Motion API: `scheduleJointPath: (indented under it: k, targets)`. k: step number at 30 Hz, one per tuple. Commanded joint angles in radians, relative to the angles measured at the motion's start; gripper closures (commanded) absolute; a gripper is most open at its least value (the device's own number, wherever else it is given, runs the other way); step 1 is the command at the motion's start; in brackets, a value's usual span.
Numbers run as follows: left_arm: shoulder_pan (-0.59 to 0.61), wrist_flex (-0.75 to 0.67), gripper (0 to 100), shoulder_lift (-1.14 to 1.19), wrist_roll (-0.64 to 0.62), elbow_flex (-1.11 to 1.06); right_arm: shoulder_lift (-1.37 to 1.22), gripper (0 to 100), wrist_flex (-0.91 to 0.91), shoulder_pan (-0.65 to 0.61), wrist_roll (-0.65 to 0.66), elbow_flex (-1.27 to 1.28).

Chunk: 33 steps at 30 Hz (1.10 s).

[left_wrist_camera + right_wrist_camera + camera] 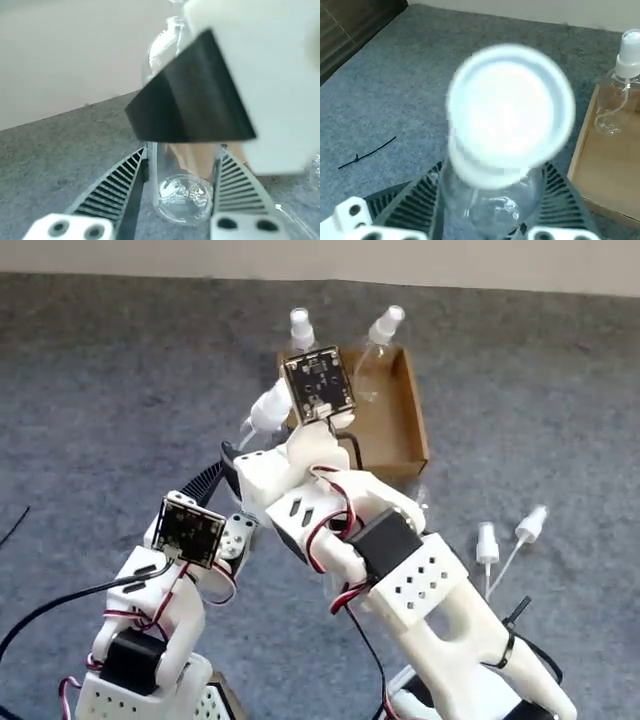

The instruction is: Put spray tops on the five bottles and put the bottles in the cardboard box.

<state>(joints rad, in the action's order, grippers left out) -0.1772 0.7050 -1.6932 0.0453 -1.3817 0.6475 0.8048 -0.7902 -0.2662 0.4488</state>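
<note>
Found the left gripper point(182, 150) clamped on the base of the bottle point(182, 197), just beside the cardboard box point(400, 430), and the right gripper point(495, 170) open around it under the spray top point(507, 105). Judged best: twist the top snug, base held steady

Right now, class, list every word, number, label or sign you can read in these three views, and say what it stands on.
No text can be read in any view.
cardboard box: plain, no print.
bottles in the box and held bottle: clear, no labels.
circuit boards on the wrists: any marks are too small to read.
</note>
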Motion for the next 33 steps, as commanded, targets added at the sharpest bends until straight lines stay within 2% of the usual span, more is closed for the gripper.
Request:
scheduleJointPath:
  k: [1,5,8,16,23,28,33]
  targets:
    - [0.002,-0.032,98,-0.004,0.002,0.002,0.054,83.3,0.005,0.010,-0.002,-0.021]
    - [0.002,-0.031,98,-0.004,0.000,0.002,0.054,83.7,-0.002,0.067,-0.005,-0.022]
    - [0.002,-0.031,98,-0.004,-0.002,0.007,0.054,89.1,-0.058,0.094,-0.002,0.012]
    - [0.002,-0.029,98,0.002,-0.003,0.010,0.188,92.9,-0.332,0.102,0.000,0.265]
    - [-0.004,-0.029,98,0.004,-0.005,0.010,0.328,98.8,-0.349,0.151,0.000,0.338]
    - [-0.004,-0.029,98,0.005,-0.005,0.010,0.335,97.6,-0.351,0.160,-0.002,0.340]
    - [-0.005,-0.029,98,0.005,-0.028,0.010,0.335,84.7,-0.351,0.157,-0.006,0.343]
